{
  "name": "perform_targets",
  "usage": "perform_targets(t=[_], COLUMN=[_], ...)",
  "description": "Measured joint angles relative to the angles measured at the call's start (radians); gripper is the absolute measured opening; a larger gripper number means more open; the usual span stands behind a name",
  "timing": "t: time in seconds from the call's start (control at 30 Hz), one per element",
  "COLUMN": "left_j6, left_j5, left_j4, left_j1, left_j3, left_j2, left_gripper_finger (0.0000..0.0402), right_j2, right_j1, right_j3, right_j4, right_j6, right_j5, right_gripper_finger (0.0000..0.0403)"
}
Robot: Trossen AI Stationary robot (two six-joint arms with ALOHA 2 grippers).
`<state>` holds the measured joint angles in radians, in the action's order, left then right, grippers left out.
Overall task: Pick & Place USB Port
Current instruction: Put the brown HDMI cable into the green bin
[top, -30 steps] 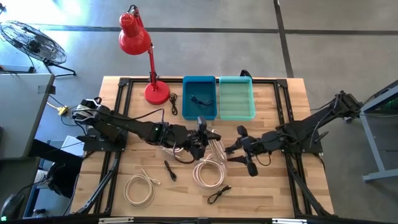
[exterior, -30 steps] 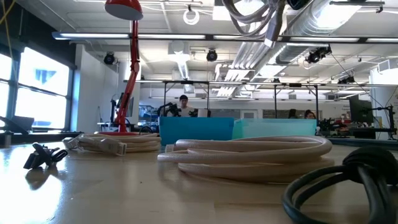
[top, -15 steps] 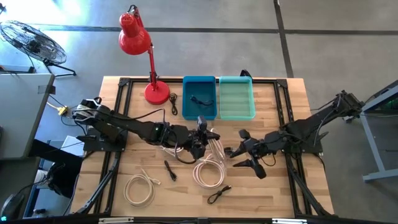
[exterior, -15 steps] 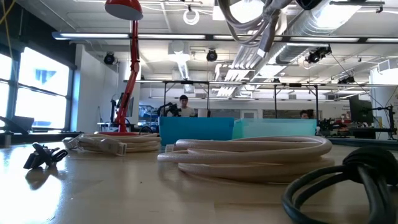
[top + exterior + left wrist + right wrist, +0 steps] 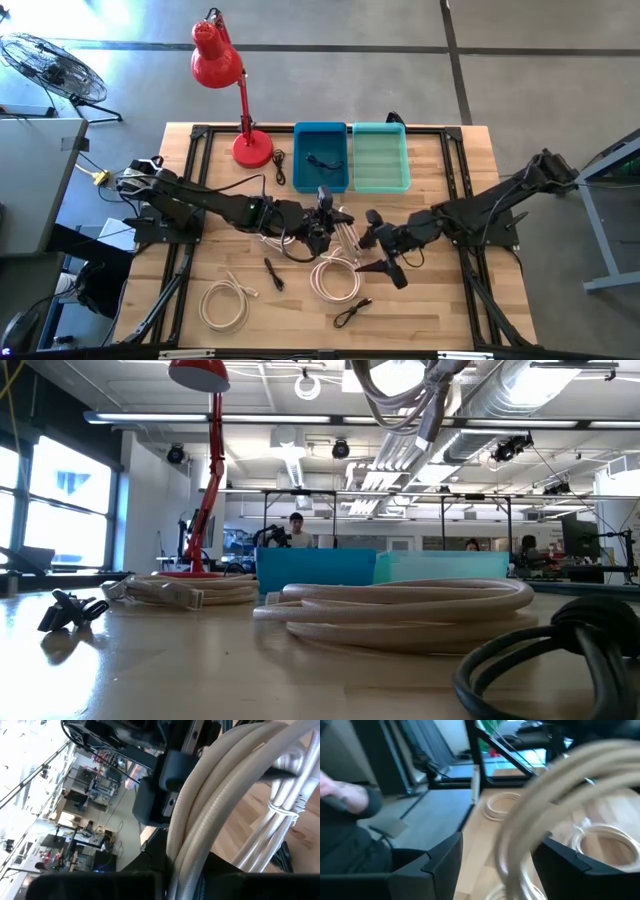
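Note:
A beige coiled cable (image 5: pixel 343 232) is up in the air over the table's middle, and my left gripper (image 5: pixel 322 222) is shut on it. In the low view its loops (image 5: pixel 395 385) and a plug end (image 5: pixel 430 422) hang above the table. My right gripper (image 5: pixel 374 243) is open just right of this coil. In the right wrist view its fingers (image 5: pixel 442 855) stand on either side of a loop of the cable (image 5: pixel 530 805), and I cannot tell whether they touch it. A second beige coil (image 5: pixel 337 277) lies flat on the table below. My left gripper pinches several strands of the coil (image 5: pixel 190 860) between its two fingers, which come nearly level from the table's left. The strands run on past the fingers (image 5: pixel 220 800). The coil is lifted clear of the table and its loops hang below the hold.
A blue bin (image 5: pixel 321 180) holding a black cable and a teal bin (image 5: pixel 380 182) stand at the far middle, a red lamp (image 5: pixel 250 148) to their left. A white coil (image 5: pixel 225 303), a black cable (image 5: pixel 352 312) and a small black piece (image 5: pixel 272 272) lie nearer.
My right gripper has moved toward the table's left, closing in on the cable that my left gripper holds up. The left gripper and the coil have stayed where they were.

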<state>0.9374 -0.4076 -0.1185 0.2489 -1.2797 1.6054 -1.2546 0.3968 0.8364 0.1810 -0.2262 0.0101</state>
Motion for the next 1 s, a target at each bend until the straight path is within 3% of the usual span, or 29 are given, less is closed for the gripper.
perform_targets(t=[0.1, 0.23, 0.5, 1.0], left_j6=[0.000, 0.000, 0.000, -0.040], left_j5=[0.003, 0.003, -0.006, 0.017], left_j4=[0.002, 0.002, 0.004, 0.080], left_j1=[0.000, 0.000, 0.000, 0.000], left_j3=[0.000, 0.000, 0.000, -0.001], left_j2=[0.000, 0.000, 0.000, 0.001], left_gripper_finger=[0.0023, 0.0024, 0.0025, 0.0069], right_j2=[-0.009, -0.009, -0.009, -0.009], right_j1=[0.001, -0.004, -0.025, -0.017], right_j3=[0.000, 0.000, 0.000, 0.000], right_j4=[0.009, -0.025, -0.036, -0.088], right_j6=[0.005, -0.001, 0.021, -0.003], right_j5=[-0.008, 0.031, 0.035, 0.068], right_gripper_finger=[0.0212, 0.0171, 0.0018, 0.0009])
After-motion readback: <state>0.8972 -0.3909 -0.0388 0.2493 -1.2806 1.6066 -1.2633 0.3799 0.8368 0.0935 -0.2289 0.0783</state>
